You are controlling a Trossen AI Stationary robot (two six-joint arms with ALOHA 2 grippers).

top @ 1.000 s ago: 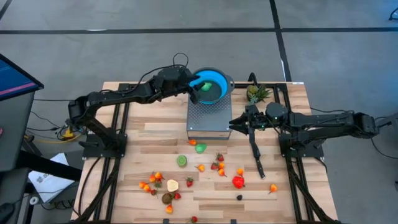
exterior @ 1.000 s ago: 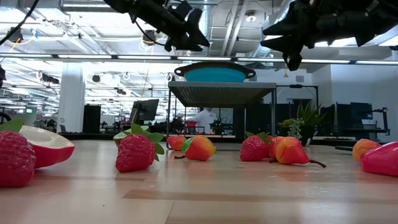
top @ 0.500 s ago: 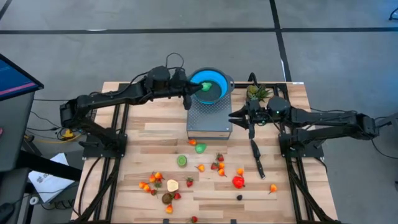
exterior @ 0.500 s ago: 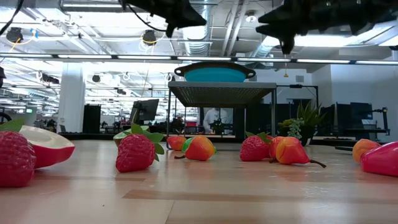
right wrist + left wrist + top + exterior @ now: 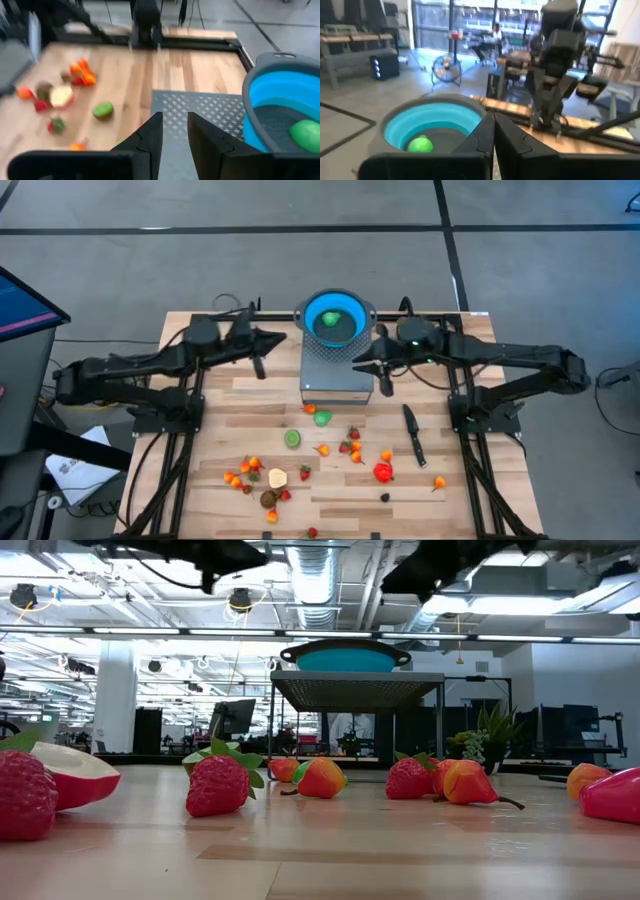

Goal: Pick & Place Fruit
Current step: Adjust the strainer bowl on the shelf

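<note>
A blue bowl [image 5: 350,308] stands on a grey perforated stand [image 5: 335,375] at the far middle of the table. One green fruit [image 5: 328,320] lies in the bowl [image 5: 435,117]. Small red, orange, green and pale fruits [image 5: 322,418] lie scattered on the wooden table toward its near edge. My left gripper [image 5: 282,337] hovers left of the bowl, pointing level at it, shut and empty [image 5: 494,131]. My right gripper [image 5: 358,363] hangs over the stand's right edge, a little open, with nothing between its fingers [image 5: 175,131].
A black knife [image 5: 412,435] lies on the table right of the stand, near the fruits. Black frame rails [image 5: 185,395] run along both sides of the table. Bare wood lies left of the stand.
My left gripper has drawn back from over the bowl toward the table's left edge and has shut; the green fruit stays in the bowl. My right gripper has risen, rolled, and moved left over the stand's right edge, away from the knife.
</note>
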